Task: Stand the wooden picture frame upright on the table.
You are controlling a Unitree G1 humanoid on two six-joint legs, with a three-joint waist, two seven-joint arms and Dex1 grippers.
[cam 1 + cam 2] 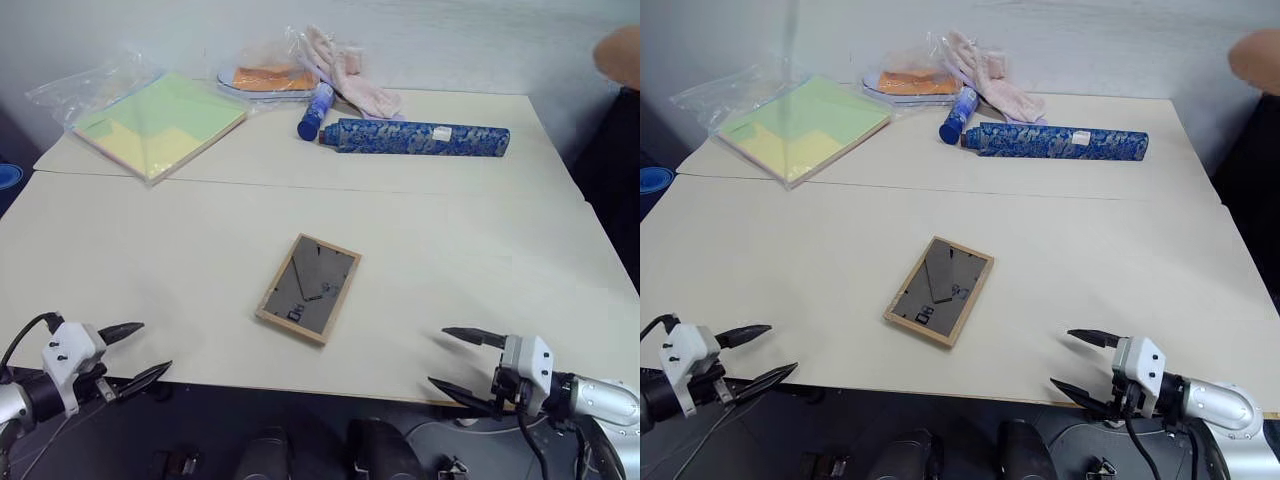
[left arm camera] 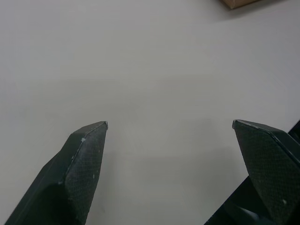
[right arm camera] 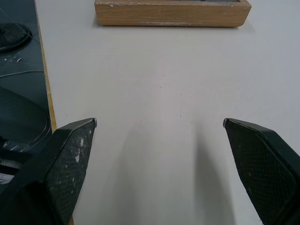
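The cream table (image 1: 200,260) fills the head view; the wooden picture frame (image 1: 308,288) lies flat, back up, near its front edge. At far left a plastic bag (image 1: 70,92) holds a green-yellow paper pack (image 1: 160,122). Left gripper (image 2: 169,125) gapes over bare tabletop. Right gripper (image 3: 160,122) is spread too, facing what is probably the frame's edge.

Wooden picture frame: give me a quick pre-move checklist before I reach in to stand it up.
1. Wooden picture frame lying flat, back panel up, not yet upright: ok to start.
2. Left end effector open, empty: ok.
3. Right end effector open, empty: ok.
4. Table around the frame bare, room to stand it: ok.
5. Blue patterned tube and paper pack sit well away at the far side: ok.
6. Fold-out stand deployable: cannot tell.
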